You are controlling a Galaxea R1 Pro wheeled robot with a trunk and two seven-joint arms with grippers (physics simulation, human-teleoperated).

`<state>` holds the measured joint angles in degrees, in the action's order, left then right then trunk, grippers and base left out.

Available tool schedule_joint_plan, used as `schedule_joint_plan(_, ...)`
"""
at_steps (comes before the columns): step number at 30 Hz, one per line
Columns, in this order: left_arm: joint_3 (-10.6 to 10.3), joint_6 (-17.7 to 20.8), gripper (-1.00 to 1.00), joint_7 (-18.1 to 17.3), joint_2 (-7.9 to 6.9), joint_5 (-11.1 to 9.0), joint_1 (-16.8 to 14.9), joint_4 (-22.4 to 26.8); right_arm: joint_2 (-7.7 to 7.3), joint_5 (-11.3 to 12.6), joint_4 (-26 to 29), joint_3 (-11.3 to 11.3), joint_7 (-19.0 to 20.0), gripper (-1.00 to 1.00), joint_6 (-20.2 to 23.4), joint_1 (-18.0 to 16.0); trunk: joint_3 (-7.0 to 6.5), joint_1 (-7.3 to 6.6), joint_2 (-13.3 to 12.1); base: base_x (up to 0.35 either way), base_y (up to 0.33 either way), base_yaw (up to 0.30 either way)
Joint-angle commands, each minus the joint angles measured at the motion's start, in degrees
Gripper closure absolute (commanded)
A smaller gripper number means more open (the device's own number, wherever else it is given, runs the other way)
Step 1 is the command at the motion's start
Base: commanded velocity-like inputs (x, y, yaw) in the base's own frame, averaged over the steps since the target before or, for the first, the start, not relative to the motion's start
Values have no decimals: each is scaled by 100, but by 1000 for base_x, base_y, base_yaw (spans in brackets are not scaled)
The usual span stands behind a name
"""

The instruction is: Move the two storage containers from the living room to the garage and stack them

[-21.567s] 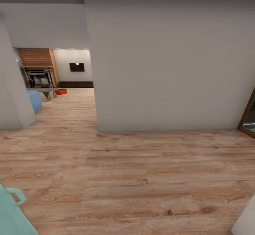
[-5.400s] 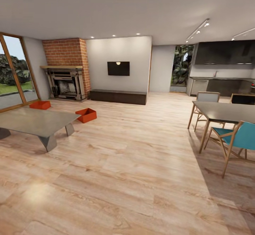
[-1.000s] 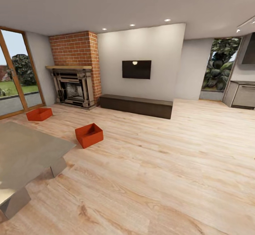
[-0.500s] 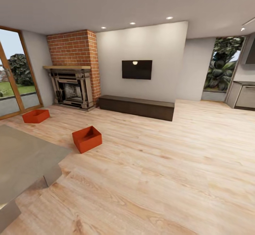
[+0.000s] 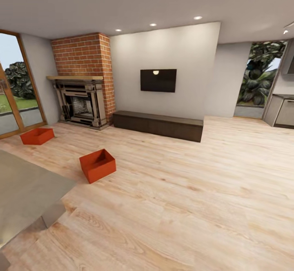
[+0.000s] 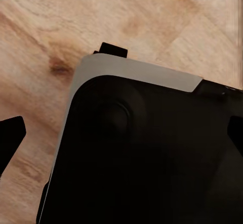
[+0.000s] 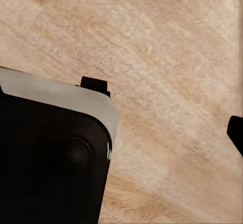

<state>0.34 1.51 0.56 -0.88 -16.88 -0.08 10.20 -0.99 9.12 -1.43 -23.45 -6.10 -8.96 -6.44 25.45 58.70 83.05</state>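
Two red-orange storage containers stand on the light wood floor of the living room in the head view. The nearer container (image 5: pixel 98 165) sits just past the corner of the low grey table (image 5: pixel 24 193). The farther container (image 5: pixel 37 136) lies by the glass door, left of the brick fireplace (image 5: pixel 79 103). Both are lidless and look empty. In the left wrist view, my left gripper (image 6: pixel 121 134) is open, its dark fingertips (image 6: pixel 11 135) far apart over my own black base. In the right wrist view, my right gripper (image 7: pixel 121 133) is open, with one fingertip (image 7: pixel 236 132) over bare planks.
A long dark bench (image 5: pixel 159 125) runs along the back wall under a wall TV (image 5: pixel 158 80). A tall glass door (image 5: pixel 12 95) is at the left. Kitchen cabinets (image 5: pixel 281 109) stand at the far right. Wide wood floor (image 5: pixel 192 189) lies ahead.
The whole view has shifted as I rolled forward: the containers and fireplace look closer and lie lower and further left, and less of the table shows. The containers themselves have not moved.
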Motion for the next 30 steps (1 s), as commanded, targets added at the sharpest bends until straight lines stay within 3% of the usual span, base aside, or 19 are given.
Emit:
schedule_joint_plan(1, 1, 16, -100, 6, 0, -34, -1, 8, 2, 59, -15, -47, -3, -100, -32, -6, 6, 3, 3, 325, 0, 0)
schedule_joint_plan(9, 1, 16, -100, 6, 0, -34, -1, 8, -2, 75, -3, -16, 1, -100, -49, -6, 6, 3, 3, 325, 0, 22)
schedule_joint_plan(22, 1, 16, -100, 6, 0, -34, -1, 0, -6, 81, 8, -11, 2, -100, -58, -6, 6, 3, 3, 325, 0, 234)
schedule_joint_plan(30, 1, 14, -100, 6, 0, -34, -1, 0, -37, 5, 11, -85, 14, -100, -19, -6, 6, 3, 3, 325, -8, 34)
